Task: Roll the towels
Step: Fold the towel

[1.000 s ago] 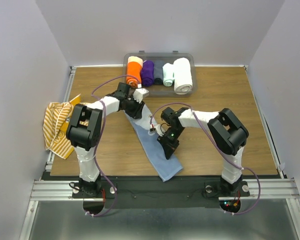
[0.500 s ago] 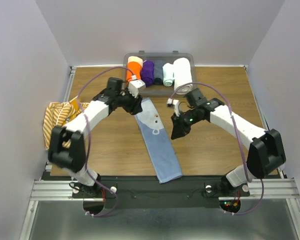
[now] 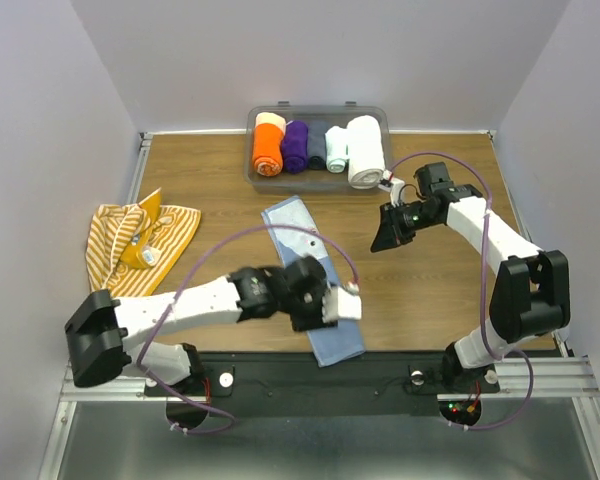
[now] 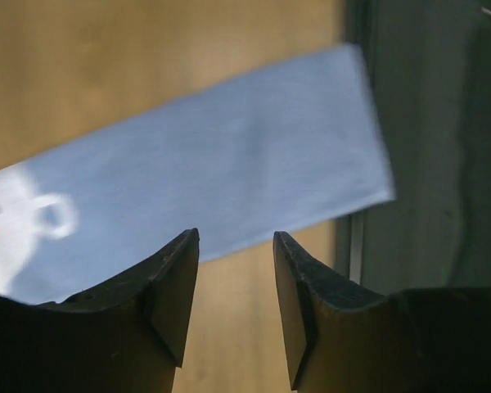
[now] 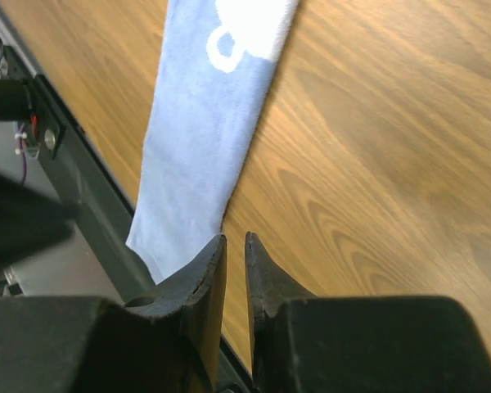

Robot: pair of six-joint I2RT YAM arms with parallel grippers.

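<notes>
**Two towels, both unrolled**

Only the top view shows the striped towel (image 3: 140, 250), crumpled at the table's (image 3: 450, 290) left edge. The blue towel (image 3: 290, 228) lies flat and diagonal (wrist views show its white print). The left gripper (image 4: 236, 246) gapes above its near end. The right gripper (image 5: 235, 246) is nearly closed and empty.

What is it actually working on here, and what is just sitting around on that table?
Part of the job:
pale blue towel, spread flat, not rolled
striped yellow towel, bunched at the table's left edge

Just lying about:
plastic bin at the far edge
inside it: orange roll, purple roll, dark roll, small pale roll, thick white roll
</notes>
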